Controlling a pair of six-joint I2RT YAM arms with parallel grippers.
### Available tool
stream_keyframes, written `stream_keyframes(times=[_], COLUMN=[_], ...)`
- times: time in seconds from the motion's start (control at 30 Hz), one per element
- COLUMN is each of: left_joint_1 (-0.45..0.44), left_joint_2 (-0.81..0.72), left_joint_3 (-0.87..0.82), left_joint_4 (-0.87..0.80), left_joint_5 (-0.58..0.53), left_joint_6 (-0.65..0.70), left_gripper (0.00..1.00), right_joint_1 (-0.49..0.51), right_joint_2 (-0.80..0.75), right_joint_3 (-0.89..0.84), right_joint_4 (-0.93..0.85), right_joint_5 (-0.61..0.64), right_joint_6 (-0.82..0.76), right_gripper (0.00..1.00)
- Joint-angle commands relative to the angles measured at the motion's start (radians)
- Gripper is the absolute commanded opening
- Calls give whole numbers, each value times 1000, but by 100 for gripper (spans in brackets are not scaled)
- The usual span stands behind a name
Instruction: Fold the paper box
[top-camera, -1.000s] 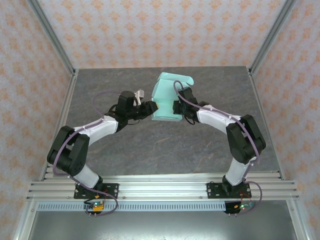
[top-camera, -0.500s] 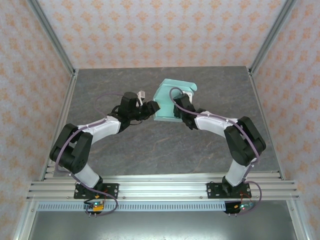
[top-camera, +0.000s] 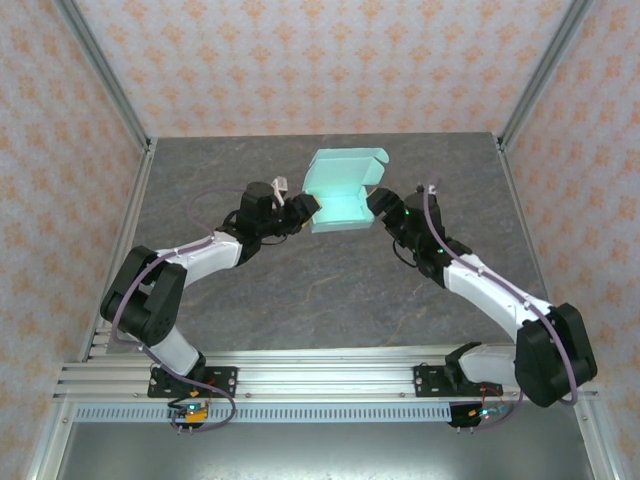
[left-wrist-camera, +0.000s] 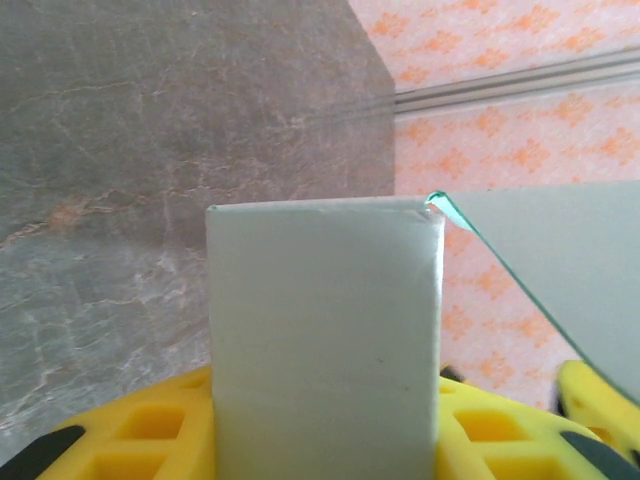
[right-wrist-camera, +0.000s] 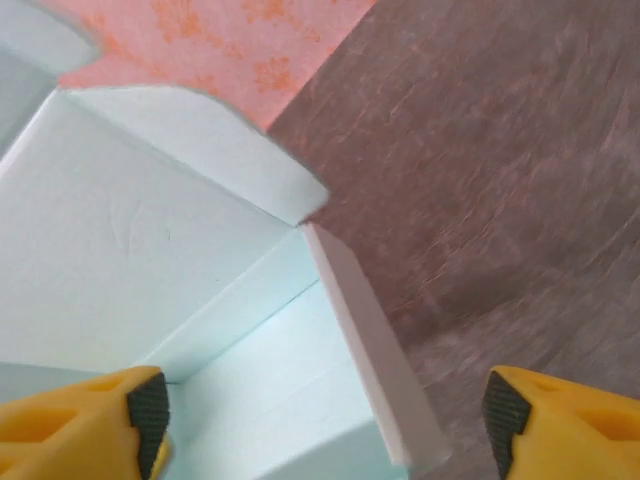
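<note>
Two-arm fold, overhead and wrist views. From overhead, the fingertips of the left gripper (top-camera: 305, 209) are hard to make out where they meet the left edge of the paper box (top-camera: 338, 205). In the left wrist view a pale card wall (left-wrist-camera: 325, 340) blocks the centre and the yellow fingers (left-wrist-camera: 140, 435) are cut off at the lower border. There the wall stands upright between them, so the left gripper (left-wrist-camera: 325, 445) is clamped on the paper box, which extends ahead of it. In the right wrist view the paper box (right-wrist-camera: 150, 250) runs off the left and lower borders. The right gripper (right-wrist-camera: 325, 425) has its fingers wide apart at the two lower corners, with the box's near side wall (right-wrist-camera: 365, 350) between them, untouched. From overhead, the right gripper (top-camera: 379, 203) sits just beside the box's right edge, above the table (top-camera: 300, 290). A second earlier this gripper was closed at that side, with the lid (top-camera: 345, 165) already open; now the lid still stands open and the right arm has swung outward.
</note>
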Motion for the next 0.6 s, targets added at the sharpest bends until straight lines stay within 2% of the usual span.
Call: stream_keyframes(times=[0.0, 0.13, 0.33, 0.43, 0.57], left_joint_1=[5, -1, -9, -13, -18], left_joint_2=[0, -24, -47, -43, -44], left_joint_3=[-5, -9, 4, 0, 0], left_joint_4=[125, 130, 98, 129, 137], left_joint_5=[5, 5, 17, 22, 23], left_joint_6=[-94, -125, -125, -150, -164], left_gripper=[30, 30, 30, 30, 30], right_joint_1=[-26, -57, -58, -59, -60], right_joint_2=[27, 117, 230, 292, 337], right_joint_3=[-64, -106, -74, -60, -29], right_joint_4=[203, 488, 729, 829, 847], right_joint_5=[-85, -151, -167, -160, -174], right_joint_6=[287, 490, 615, 661, 663], right_gripper=[90, 92, 91, 83, 72])
